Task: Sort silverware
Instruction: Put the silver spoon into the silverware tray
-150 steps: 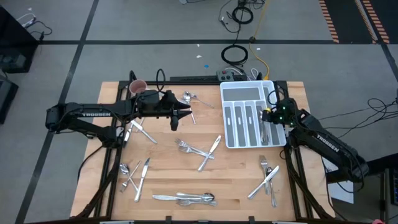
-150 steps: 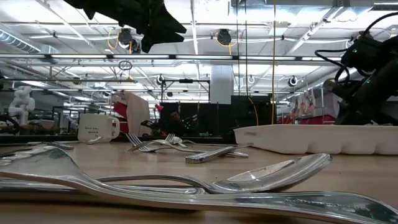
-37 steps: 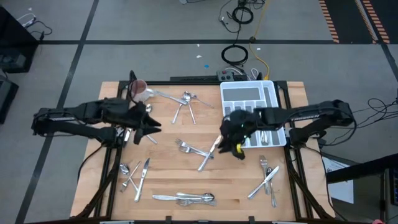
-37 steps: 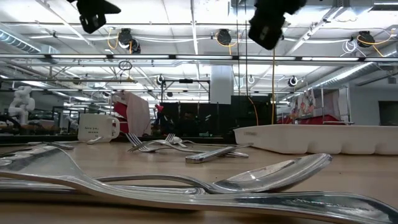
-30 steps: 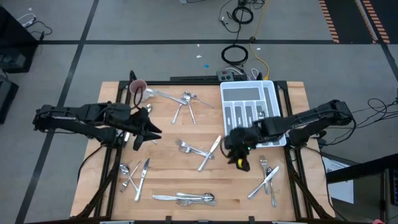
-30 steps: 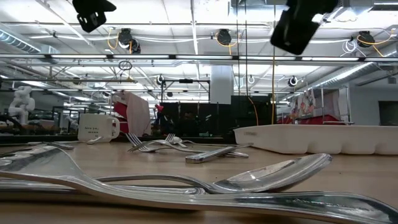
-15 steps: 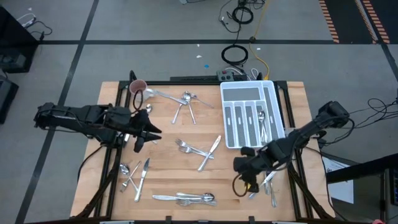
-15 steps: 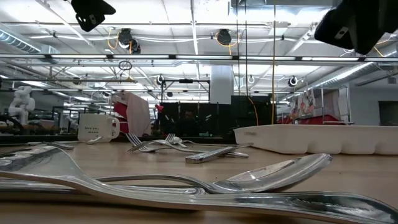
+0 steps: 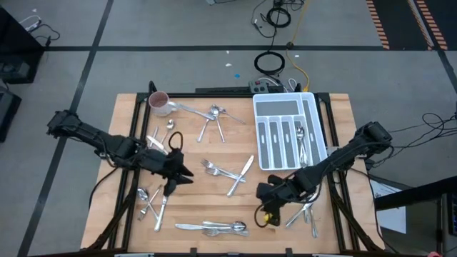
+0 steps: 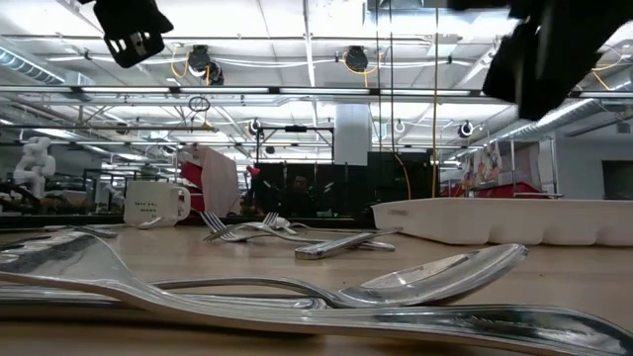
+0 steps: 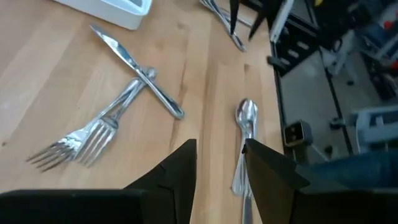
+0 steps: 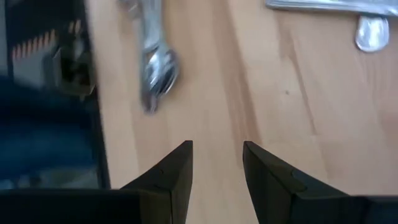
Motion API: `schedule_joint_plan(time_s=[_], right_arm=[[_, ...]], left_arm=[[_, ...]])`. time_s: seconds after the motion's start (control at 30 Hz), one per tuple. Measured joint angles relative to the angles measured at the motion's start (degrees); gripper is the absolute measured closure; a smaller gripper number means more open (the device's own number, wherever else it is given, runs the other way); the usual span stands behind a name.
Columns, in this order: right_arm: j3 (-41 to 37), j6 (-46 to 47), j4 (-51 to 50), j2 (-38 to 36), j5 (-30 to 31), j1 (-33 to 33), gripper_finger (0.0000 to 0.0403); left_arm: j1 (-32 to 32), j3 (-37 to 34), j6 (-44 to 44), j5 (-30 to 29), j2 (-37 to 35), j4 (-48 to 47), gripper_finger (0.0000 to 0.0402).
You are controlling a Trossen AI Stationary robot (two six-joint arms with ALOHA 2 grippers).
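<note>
1. The left arm is seen stretched from the table's left edge toward the middle, its elbow bent low, so that the left gripper (image 9: 178,177) is held over bare wood just beside a fork-and-knife pair (image 9: 156,202) at the front left.
2. The left gripper's fingers (image 11: 180,171) are shown parted by a narrow gap, and nothing is held between them.
3. The right arm is seen reaching from the table's right edge diagonally toward the front centre, and the right gripper (image 9: 267,214) is held above the wood between the front-centre cluster (image 9: 214,227) and the front-right pile (image 9: 308,207).
4. The right gripper's fingers (image 12: 177,171) are likewise shown apart with only bare wood between them.
5. The silverware is found scattered: crossed forks and a knife (image 9: 230,173) lie mid-table, several pieces (image 9: 213,118) lie near the mug (image 9: 158,103), and a few pieces (image 9: 303,143) are already laid in the white tray (image 9: 285,104).
</note>
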Motion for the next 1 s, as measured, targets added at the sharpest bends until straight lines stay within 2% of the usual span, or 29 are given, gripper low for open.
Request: schedule_joint_plan(time_s=[0.17, 0.37, 0.43, 0.53, 0.87, 1.0], right_arm=[[0.0, 13.1, 5.5, 5.8, 1.8, 1.1, 0.027], [0.0, 23.0, 11.5, 11.0, 2.0, 4.9, 0.027], [0.0, 26.0, 15.2, 11.8, 3.6, 6.1, 0.027], [0.0, 28.8, 19.0, 12.4, 7.2, 7.5, 0.027], [0.0, 53.0, 20.4, 12.4, 25.6, 9.2, 0.027], [0.0, 59.2, 20.4, 12.4, 29.5, 10.3, 0.027]], left_arm=[[-3.2, 0.0, -7.0, -3.1, 0.6, 4.4, 0.026], [-5.8, 0.0, -14.2, -11.9, 0.6, 11.4, 0.026], [-6.2, 0.0, -15.8, -13.3, 0.5, 13.6, 0.026], [-6.6, 0.0, -16.8, -13.4, 0.5, 16.2, 0.026], [-10.6, 0.0, -13.7, -13.6, 0.5, 17.6, 0.026], [-12.5, 0.0, -13.1, -12.7, 0.5, 17.6, 0.026]])
